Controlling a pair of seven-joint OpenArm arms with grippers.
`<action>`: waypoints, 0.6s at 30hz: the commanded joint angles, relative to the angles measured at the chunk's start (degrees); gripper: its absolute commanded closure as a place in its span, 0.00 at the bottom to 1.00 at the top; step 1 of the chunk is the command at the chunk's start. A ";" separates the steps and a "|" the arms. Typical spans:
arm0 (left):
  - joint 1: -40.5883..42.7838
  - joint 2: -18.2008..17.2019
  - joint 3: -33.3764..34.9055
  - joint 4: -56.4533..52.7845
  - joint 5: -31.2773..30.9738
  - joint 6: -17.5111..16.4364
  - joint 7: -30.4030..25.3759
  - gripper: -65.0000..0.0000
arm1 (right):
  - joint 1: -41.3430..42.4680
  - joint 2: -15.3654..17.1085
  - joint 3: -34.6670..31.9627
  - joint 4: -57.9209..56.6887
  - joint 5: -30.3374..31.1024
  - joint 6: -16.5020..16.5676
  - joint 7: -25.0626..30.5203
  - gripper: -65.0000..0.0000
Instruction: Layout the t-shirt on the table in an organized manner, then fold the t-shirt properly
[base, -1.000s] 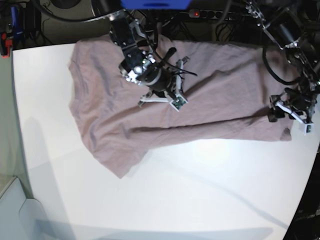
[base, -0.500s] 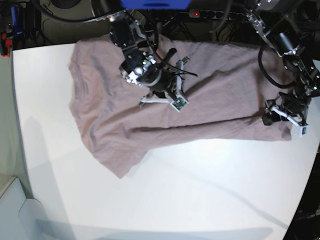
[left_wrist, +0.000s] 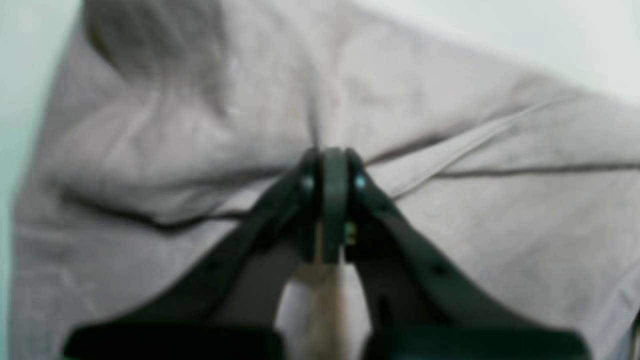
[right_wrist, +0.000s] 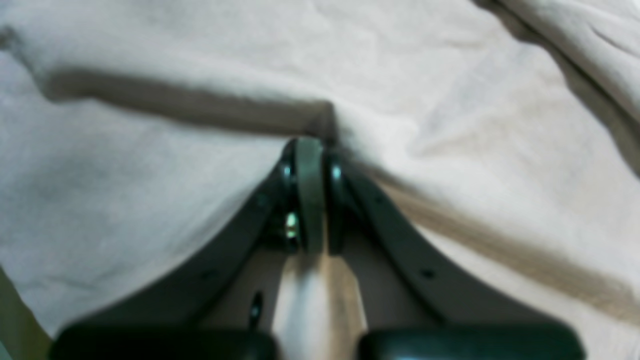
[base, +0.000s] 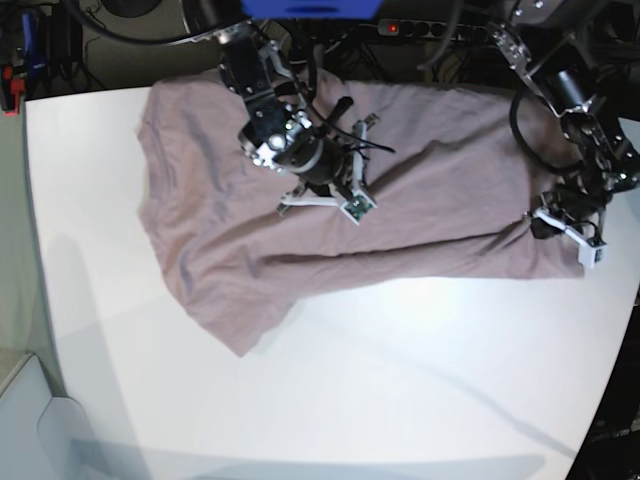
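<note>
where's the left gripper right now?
Base view, right side: the left gripper is shut on the t-shirt at its lower right edge, near the table edge.

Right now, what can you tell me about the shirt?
The t-shirt is a soft, wrinkly, dusty pink cloth, spread mostly flat across the far side of the white table, with a long crease running along it. The left gripper pinches a fold near one edge, and the right gripper pinches cloth near the middle.

Looks like a robotics lab here: a bare white table (base: 330, 400) fills the view. Black cables (base: 420, 45) and a power strip (base: 425, 28) crowd its far edge.
</note>
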 joint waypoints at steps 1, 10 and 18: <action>-1.35 -0.98 -0.01 1.12 -0.98 -0.12 -1.28 0.99 | 0.12 -0.25 -0.01 0.00 -1.18 0.09 -2.35 1.00; -3.11 -0.98 -0.27 4.47 -1.16 -0.12 -0.58 0.99 | 0.48 -0.25 -0.01 0.00 -1.18 0.09 -2.35 1.00; -11.46 -0.98 -0.01 7.37 -0.98 -0.12 0.30 0.99 | 0.48 -0.25 -0.01 0.00 -1.18 0.09 -2.35 1.00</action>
